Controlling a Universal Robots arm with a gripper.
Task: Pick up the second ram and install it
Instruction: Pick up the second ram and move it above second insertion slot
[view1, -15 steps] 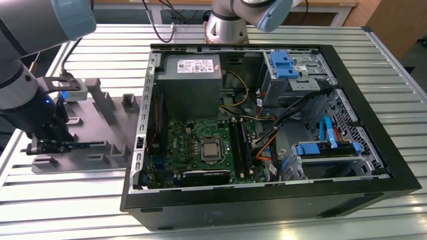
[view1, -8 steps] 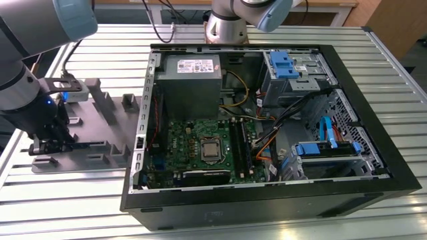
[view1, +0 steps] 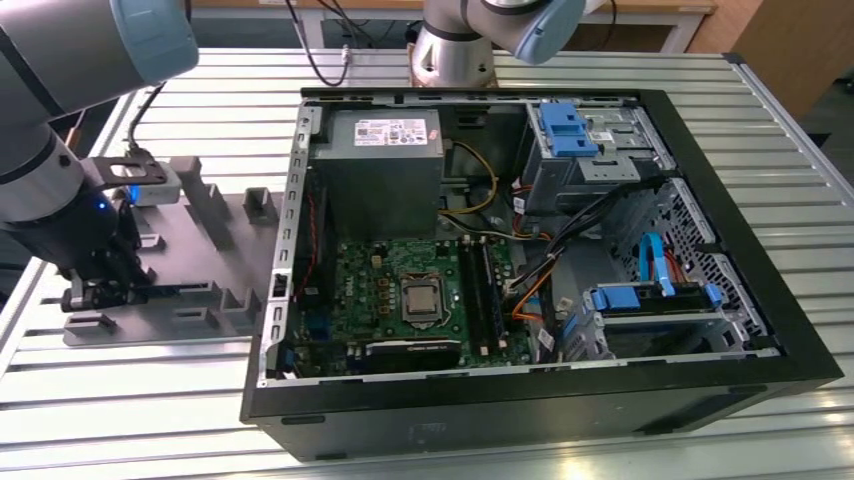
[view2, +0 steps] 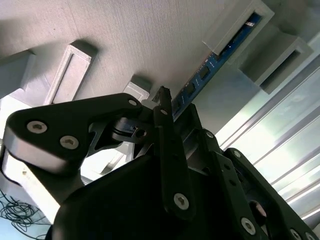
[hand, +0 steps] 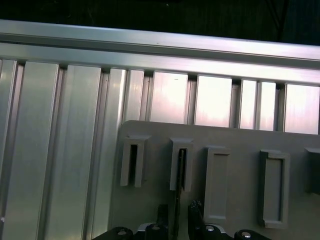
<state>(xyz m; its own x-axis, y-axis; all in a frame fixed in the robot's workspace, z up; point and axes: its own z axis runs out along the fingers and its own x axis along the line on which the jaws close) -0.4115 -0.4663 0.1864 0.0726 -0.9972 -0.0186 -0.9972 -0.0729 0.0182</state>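
i judge the picking step is in hand: my gripper stands narrowly open astride the second ram, which sits on edge in the gray holder tray. the grasp calls for a centred, even squeeze.

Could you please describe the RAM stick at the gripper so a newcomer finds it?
Find the open black computer case; to the exterior view's left of it lies a gray plastic holder tray. In a tray slot beneath the black gripper stands a slim blue circuit-board stick. Unlike the gray blocks around it, it is blue with dark chips.
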